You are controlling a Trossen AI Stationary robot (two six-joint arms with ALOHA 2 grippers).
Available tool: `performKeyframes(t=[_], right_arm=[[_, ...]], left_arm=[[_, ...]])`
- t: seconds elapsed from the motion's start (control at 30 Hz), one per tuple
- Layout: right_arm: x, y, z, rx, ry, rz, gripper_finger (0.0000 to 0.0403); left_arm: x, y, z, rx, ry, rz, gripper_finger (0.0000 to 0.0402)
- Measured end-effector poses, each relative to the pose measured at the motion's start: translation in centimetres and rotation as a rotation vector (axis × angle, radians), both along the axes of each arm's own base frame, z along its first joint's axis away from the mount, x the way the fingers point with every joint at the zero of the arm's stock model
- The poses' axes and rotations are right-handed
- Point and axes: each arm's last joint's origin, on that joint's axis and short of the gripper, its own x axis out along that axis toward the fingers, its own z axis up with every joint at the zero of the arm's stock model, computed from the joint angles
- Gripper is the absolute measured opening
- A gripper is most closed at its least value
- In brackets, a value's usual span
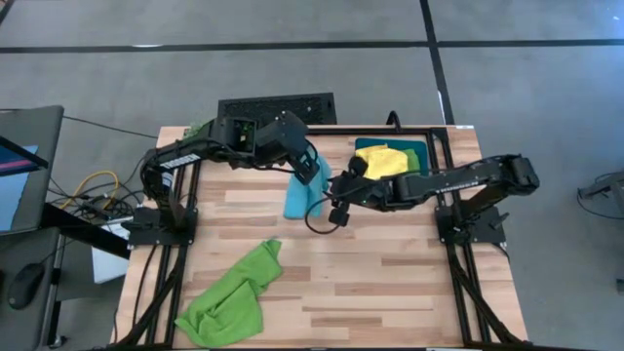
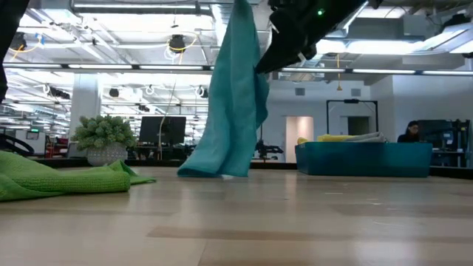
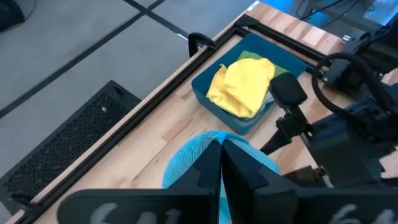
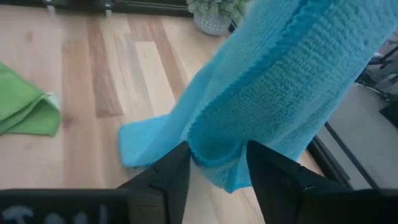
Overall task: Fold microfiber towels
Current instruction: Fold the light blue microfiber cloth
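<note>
Left tool (image 1: 314, 168) pinches the blue towel (image 1: 304, 191) aloft, unfolded; right tool (image 4: 214, 163) gapes around its edge. Green towel (image 1: 232, 292) at seven o'clock remains crumpled.

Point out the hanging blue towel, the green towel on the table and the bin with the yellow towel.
blue towel (image 1: 304, 192): high view, middle of the hanging cloth.
green towel (image 1: 232, 295): high view, centre of the crumpled cloth.
bin (image 2: 363, 159): low view, front wall.

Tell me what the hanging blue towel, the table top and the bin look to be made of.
Blue towel: soft knitted cloth, likely microfiber; ribbed looped texture, drapes limply.
Table top: wood, butcher-block style; glued pale and brown strips, smooth low sheen.
Bin: probably rigid plastic; smooth teal walls, crisp straight rim.
</note>
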Motion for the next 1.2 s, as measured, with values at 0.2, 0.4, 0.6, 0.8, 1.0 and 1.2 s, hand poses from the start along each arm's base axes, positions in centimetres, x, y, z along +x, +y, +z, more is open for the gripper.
performKeyframes(t=[0.2,0.4,0.6,0.8,1.0,1.2], right_arm=[[-0.1,-0.9,-0.1,-0.012,0.017,-0.021,0.013],[-0.3,-1.2,-0.4,-0.054,0.082,0.004,0.0027],[-1.0,-1.4,0.2,-0.054,0.115,0.063,0.0013],[-3.2,-3.1,3.2,-0.083,0.06,0.052,0.0008],[-5.1,-5.6,8.2,-0.134,-0.007,-0.018,0.0005],[-6.1,-7.6,12.9,-0.188,-0.099,-0.084,0.0003]], left_arm=[[-0.1,0.0,-0.1,-0.001,0.008,0.0,0.0],[-0.4,0.0,-0.3,-0.004,0.05,0.003,0.0],[-1.4,-0.1,-1.1,-0.042,0.167,0.029,0.0],[-1.9,0.0,-1.3,-0.043,0.218,0.011,0.0],[-2.3,1.3,-1.0,0.009,0.241,0.024,0.0],[-2.9,4.1,-0.9,0.086,0.304,0.053,0.0]])
